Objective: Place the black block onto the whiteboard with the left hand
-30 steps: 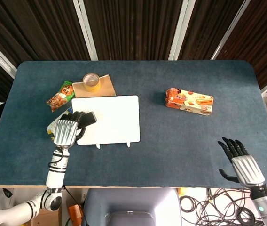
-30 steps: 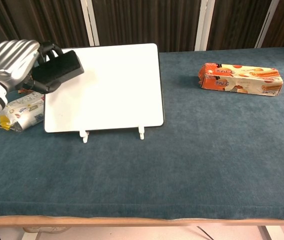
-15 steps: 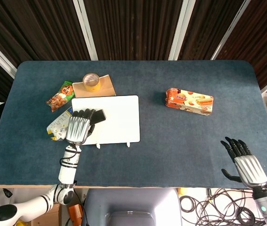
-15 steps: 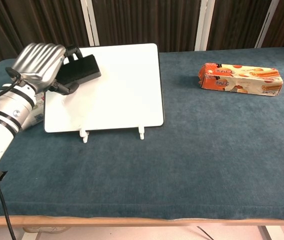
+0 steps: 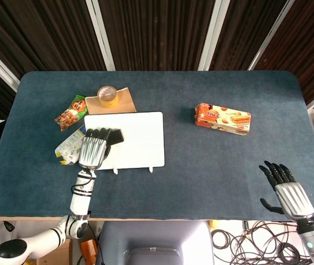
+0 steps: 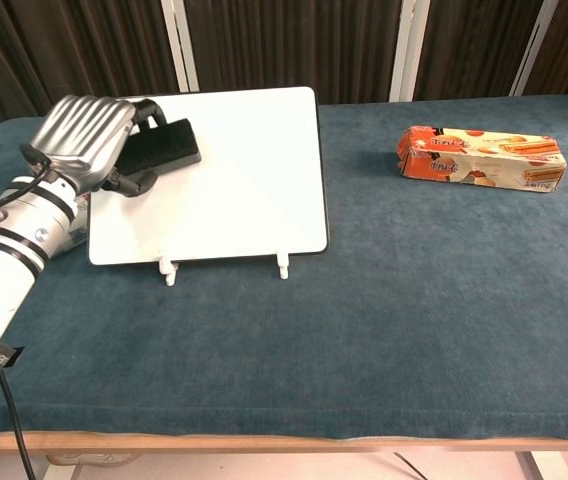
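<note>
The table wore dark blue felt, and behind it ran dark slatted panels with pale uprights. Near the whiteboard sat a tape roll on brown card, a snack packet and a pale pouch half under the left arm; an orange biscuit box lay well apart to the right. The left hand gripped the black block over the board's upper left corner. Only the head view showed the right hand, fingers spread, holding nothing, off the near right corner.
</note>
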